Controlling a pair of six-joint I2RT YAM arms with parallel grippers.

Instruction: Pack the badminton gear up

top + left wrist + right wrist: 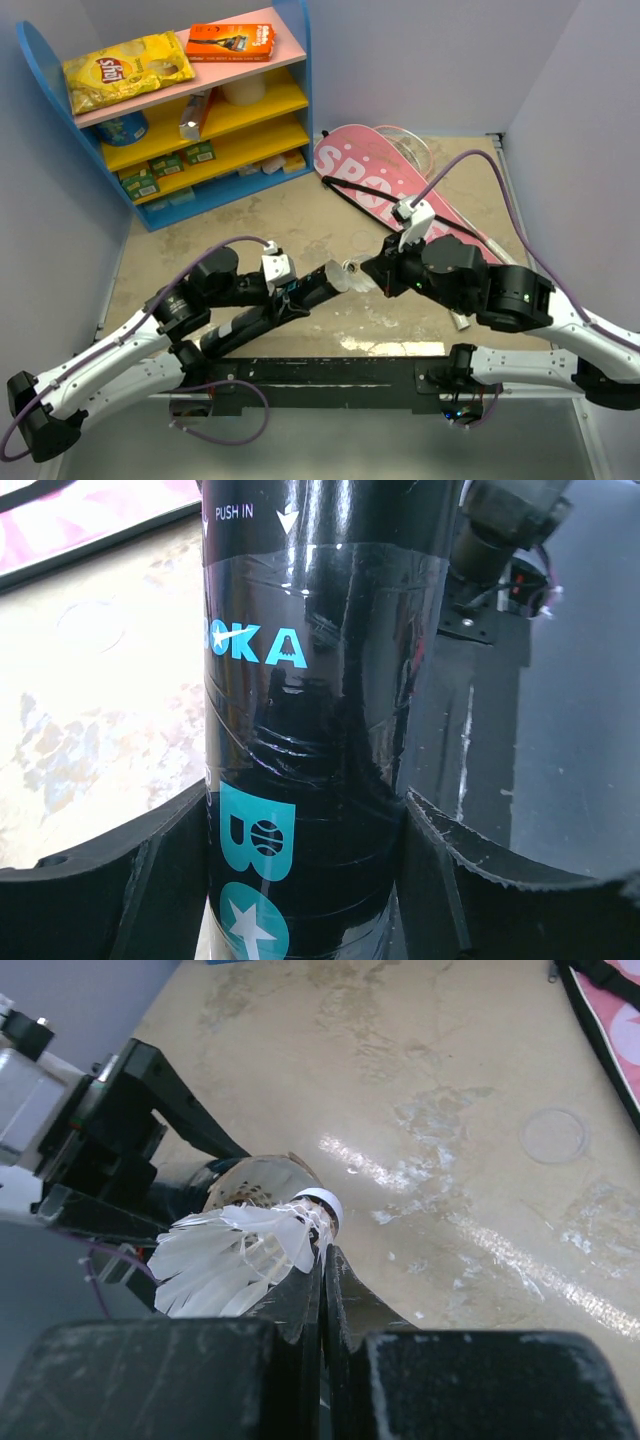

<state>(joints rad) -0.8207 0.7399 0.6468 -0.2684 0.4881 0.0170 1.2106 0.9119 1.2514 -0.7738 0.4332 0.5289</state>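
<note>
Left gripper (305,880): jaws wide around long glossy black tube (320,680). Right gripper (322,1290): jaws pinched shut on white feather shuttlecock (240,1255), tube mouth (258,1173) just ahead. Risk: feather pinch slips, misses mouth.

Right gripper (322,1265) clamped on white shuttlecock (245,1250), centre-left of frame, at black tube (195,1175) mouth; pink cover (620,1030) upper right.
</note>
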